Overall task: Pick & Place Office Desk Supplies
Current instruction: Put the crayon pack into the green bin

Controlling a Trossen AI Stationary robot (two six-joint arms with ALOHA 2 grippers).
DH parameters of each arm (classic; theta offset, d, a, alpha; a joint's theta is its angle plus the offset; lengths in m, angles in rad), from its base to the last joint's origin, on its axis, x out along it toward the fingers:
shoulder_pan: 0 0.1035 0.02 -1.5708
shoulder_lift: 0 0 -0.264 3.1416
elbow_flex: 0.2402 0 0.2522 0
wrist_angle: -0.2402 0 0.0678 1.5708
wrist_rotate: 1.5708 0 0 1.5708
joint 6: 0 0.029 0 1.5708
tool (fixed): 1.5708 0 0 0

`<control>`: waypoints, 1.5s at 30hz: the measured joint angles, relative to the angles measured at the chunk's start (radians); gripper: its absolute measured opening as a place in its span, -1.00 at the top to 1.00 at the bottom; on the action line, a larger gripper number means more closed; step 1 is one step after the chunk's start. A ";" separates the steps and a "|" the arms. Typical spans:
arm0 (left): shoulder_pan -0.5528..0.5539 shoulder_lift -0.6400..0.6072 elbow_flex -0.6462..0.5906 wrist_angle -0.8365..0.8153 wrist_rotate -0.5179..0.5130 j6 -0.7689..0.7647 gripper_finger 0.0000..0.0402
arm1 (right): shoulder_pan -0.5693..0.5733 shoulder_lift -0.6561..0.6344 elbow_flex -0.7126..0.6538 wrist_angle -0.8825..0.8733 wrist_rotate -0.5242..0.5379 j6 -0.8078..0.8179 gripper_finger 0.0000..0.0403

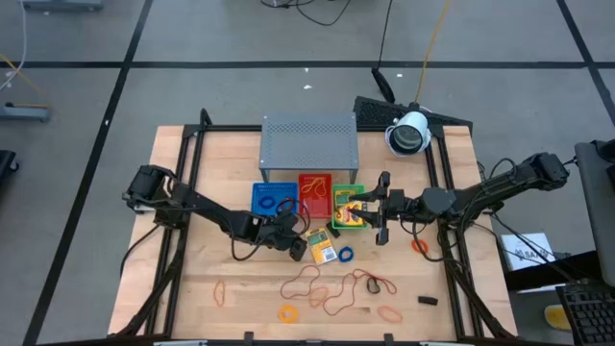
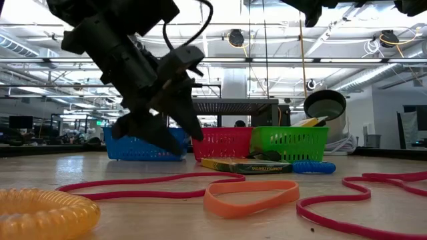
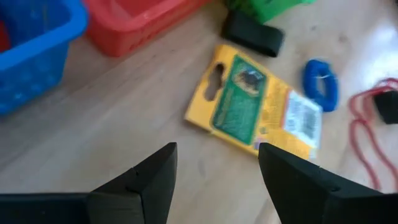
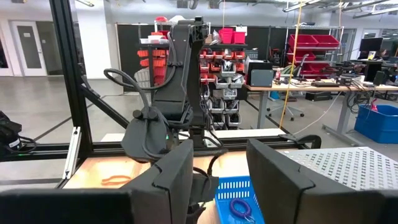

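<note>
Hovering left hand [image 3: 214, 171] spread above yellow-and-green packet [image 3: 255, 107], right hand [image 1: 378, 209] spread over green tray [image 1: 338, 224]

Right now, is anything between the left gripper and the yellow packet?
No. In the left wrist view, only bare wood separates the open left gripper from the yellow packet.

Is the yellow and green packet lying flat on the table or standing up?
Lying flat. The yellow-and-green packet rests face up on the wooden table, just ahead of the left gripper, whose jaws are open.
</note>
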 joint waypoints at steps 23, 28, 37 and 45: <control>0.082 0.096 0.000 0.197 0.051 -0.025 -0.17 | 0.000 0.000 0.000 -0.006 0.000 0.000 0.29; 0.090 0.096 0.000 0.212 0.050 -0.026 -0.17 | 0.000 0.000 0.000 -0.006 0.000 0.000 0.29; 0.079 0.096 0.000 0.233 0.077 -0.034 -0.17 | 0.000 0.000 0.000 -0.006 0.000 0.000 0.29; 0.068 0.096 0.000 0.229 0.111 -0.063 -0.17 | 0.000 0.000 0.000 -0.006 0.000 0.000 0.29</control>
